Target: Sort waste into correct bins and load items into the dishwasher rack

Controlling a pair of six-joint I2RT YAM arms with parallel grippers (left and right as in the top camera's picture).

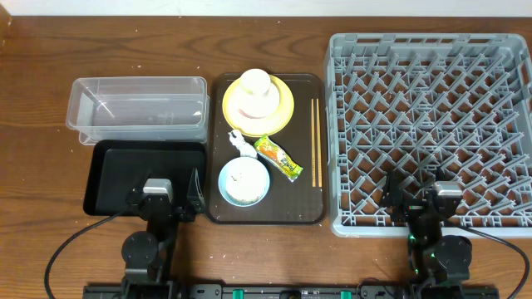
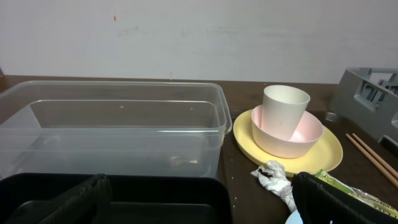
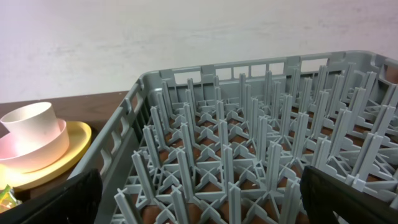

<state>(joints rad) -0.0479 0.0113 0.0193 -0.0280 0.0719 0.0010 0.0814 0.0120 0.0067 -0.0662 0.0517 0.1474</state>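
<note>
While both arms are idling at the near edge | left gripper (image 1: 163,202) and right gripper (image 1: 424,202) sitting wide, empty | tissue (image 1: 239,144) lying mid-desk on tray (image 1: 307,212) | approaching from above, pinching its centre, avoiding wrapper (image 1: 278,157).

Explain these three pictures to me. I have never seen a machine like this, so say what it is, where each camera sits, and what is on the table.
Two robot arms sit at a wooden table. One picture looks down from above; the other two come from cameras on each wrist, so dark fingers frame their lower corners. The left hand and right hand are open and hold nothing. On the brown tray lie a yellow plate carrying a pink bowl and white cup, a blue bowl, a tissue, a snack wrapper and chopsticks. Left are a clear tub and black bin; right, the empty grey rack.
</note>
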